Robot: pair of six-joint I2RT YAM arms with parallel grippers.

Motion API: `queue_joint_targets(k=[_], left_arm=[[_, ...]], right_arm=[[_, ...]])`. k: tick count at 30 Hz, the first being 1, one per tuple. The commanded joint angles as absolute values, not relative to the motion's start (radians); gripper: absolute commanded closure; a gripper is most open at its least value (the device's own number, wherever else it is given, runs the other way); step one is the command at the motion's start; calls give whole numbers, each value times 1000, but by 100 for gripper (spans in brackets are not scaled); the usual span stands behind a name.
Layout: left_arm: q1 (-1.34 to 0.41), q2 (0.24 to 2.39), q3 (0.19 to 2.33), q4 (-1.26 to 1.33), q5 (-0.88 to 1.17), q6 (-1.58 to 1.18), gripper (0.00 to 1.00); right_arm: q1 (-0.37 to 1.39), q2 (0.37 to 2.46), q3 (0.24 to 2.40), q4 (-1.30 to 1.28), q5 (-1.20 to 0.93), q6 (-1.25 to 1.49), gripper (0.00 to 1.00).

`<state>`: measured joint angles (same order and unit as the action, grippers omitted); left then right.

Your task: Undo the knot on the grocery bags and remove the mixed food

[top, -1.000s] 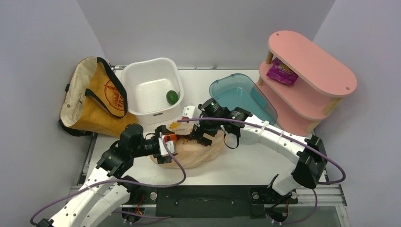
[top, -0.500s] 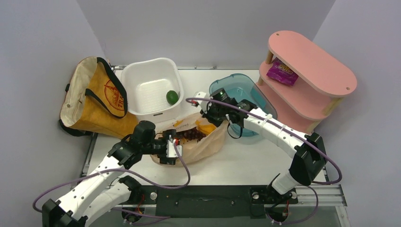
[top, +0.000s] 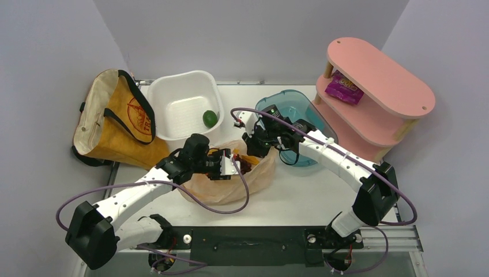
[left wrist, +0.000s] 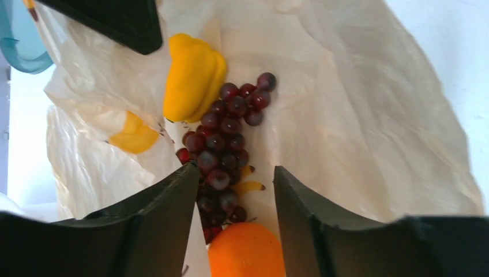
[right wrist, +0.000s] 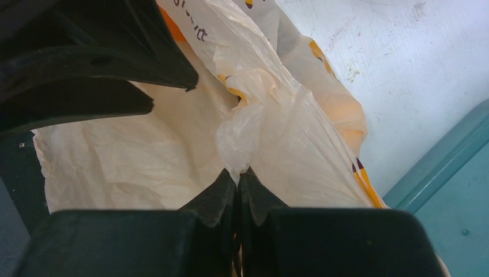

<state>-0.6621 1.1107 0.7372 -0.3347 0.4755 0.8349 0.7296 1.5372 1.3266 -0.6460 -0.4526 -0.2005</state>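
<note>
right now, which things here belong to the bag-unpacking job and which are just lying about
Job: peach plastic bag, dark red grapes, yellow bell pepper, orange, small green fruit.
Lying about: canvas tote, white tub, teal tub, pink shelf, purple snack packet.

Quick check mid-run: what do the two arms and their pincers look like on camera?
The left arm and right arm have white links and black joints, each with a purple cable running along it. The left pincer and right pincer have dark, wedge-shaped fingers.
</note>
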Motion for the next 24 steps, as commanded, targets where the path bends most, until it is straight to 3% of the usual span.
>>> queue_joint_targets(k=[1, 6, 9, 16, 24], left_arm=[[-654, 1158, 735, -161, 453, 808, 58], [-619, 1191, 713, -144, 524, 882, 63], [-620, 1196, 684, -91, 527, 904, 51], [-620, 1325, 733, -95, 435, 920, 35], [-608, 1499, 837, -138, 367, 964, 29]], right_arm=[[724, 1535, 1361, -622, -511, -182, 100], [670, 1556, 1372, -590, -539, -107, 100], [638, 1570, 1384, -567, -568, -55, 100], [617, 1588, 1388, -562, -612, -39, 100], [617, 1603, 1401, -552, -644, -27, 100]])
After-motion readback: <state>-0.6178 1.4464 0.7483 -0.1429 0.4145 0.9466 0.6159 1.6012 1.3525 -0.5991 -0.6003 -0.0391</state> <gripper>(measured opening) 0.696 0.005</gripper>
